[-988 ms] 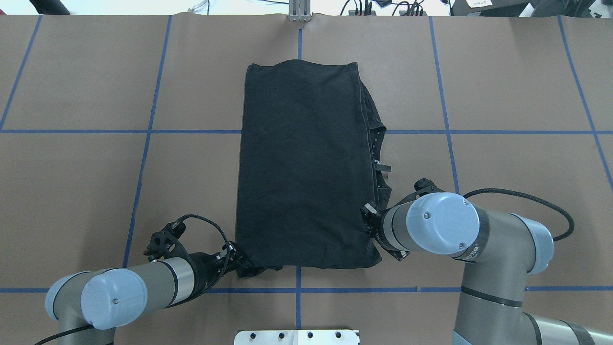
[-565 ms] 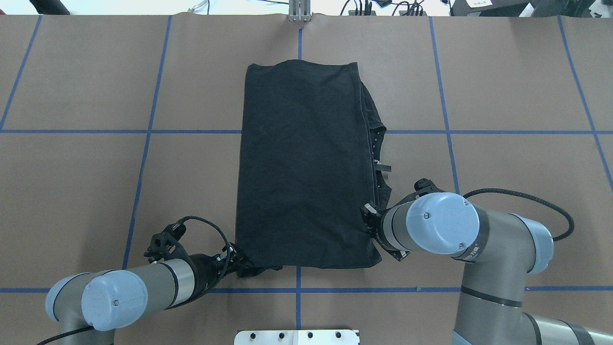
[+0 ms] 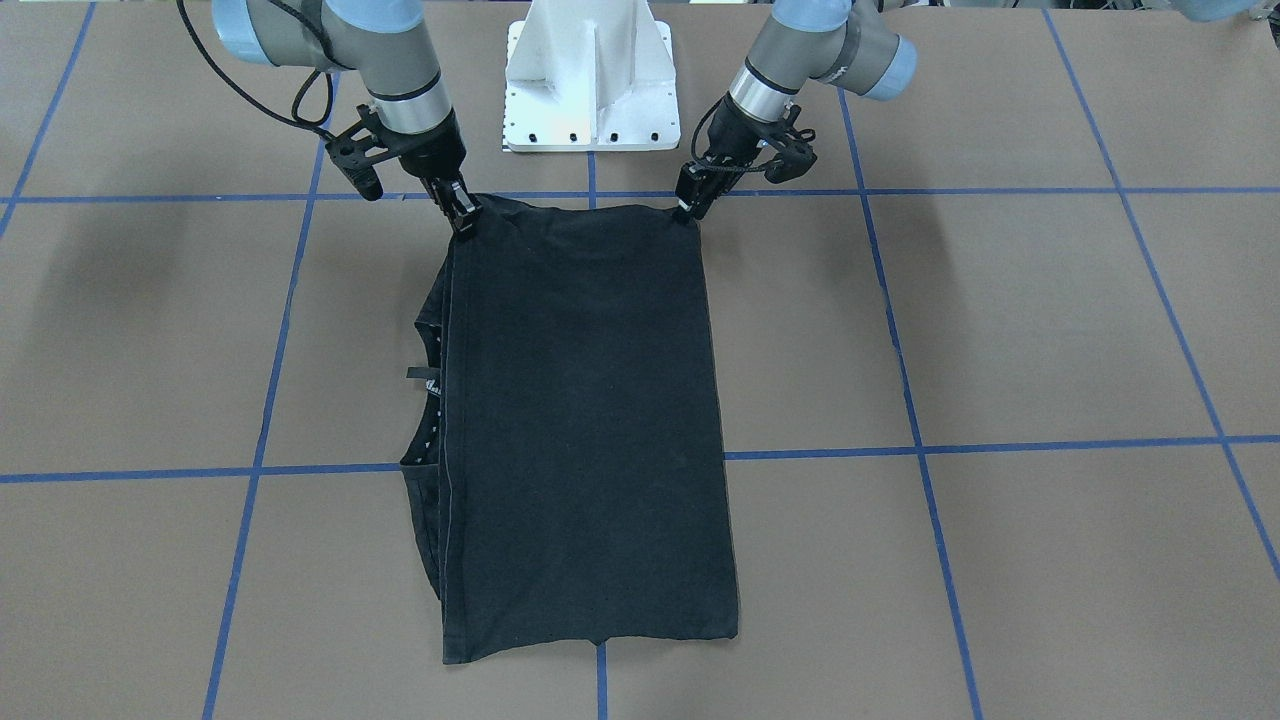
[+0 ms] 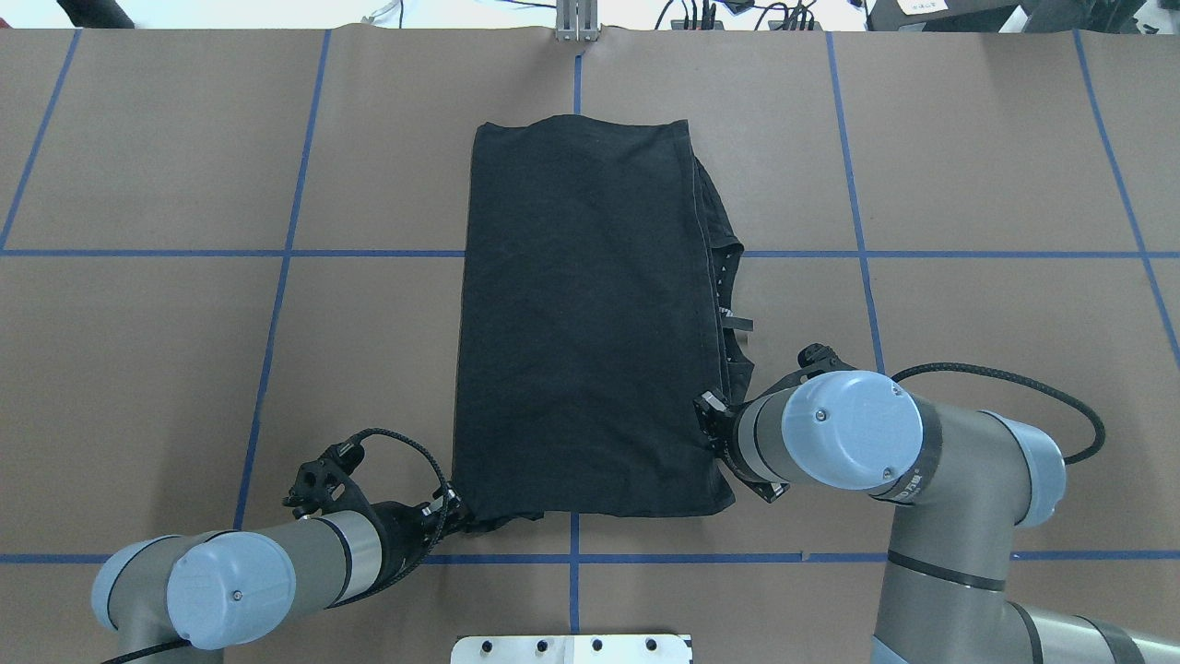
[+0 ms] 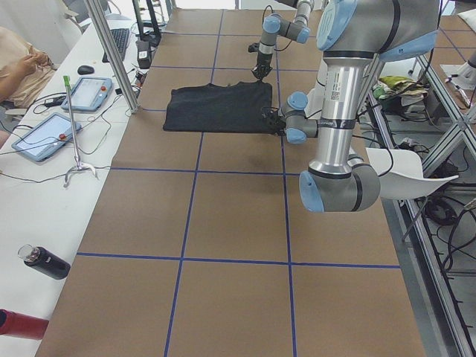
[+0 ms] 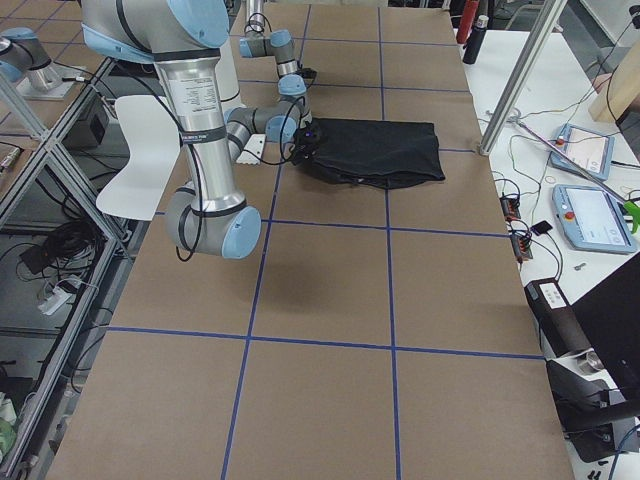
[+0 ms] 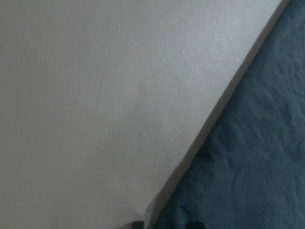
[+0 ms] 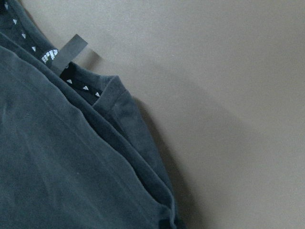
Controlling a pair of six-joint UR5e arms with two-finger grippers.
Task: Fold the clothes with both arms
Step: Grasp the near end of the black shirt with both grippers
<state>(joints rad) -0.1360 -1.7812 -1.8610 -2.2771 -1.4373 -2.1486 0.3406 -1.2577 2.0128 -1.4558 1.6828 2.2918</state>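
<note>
The black T-shirt (image 4: 581, 323) lies folded lengthwise into a tall rectangle at the table's middle, print hidden. Its collar and a small tag (image 4: 737, 323) poke out along its right edge. My left gripper (image 3: 686, 208) sits low at the shirt's near-left corner (image 4: 458, 513) and is still partly open, closing on that corner. My right gripper (image 3: 464, 218) pinches the near-right corner; in the overhead view its own wrist covers it. The left wrist view shows the shirt's edge (image 7: 248, 162) against bare table. In the right wrist view the layered hem and the tag (image 8: 69, 51) are visible.
The white pedestal base (image 3: 590, 80) stands just behind the shirt's near edge. Brown table paper with blue tape lines (image 4: 277, 277) surrounds the shirt. A side bench holds tablets (image 5: 44, 134), a bottle (image 5: 44, 262) and a metal post (image 5: 111, 52); a person's hand (image 5: 22, 63) rests there.
My left arm has drawn back slightly toward the robot's base, and the shirt's near-left corner flap has shrunk a little. The right arm has not moved.
</note>
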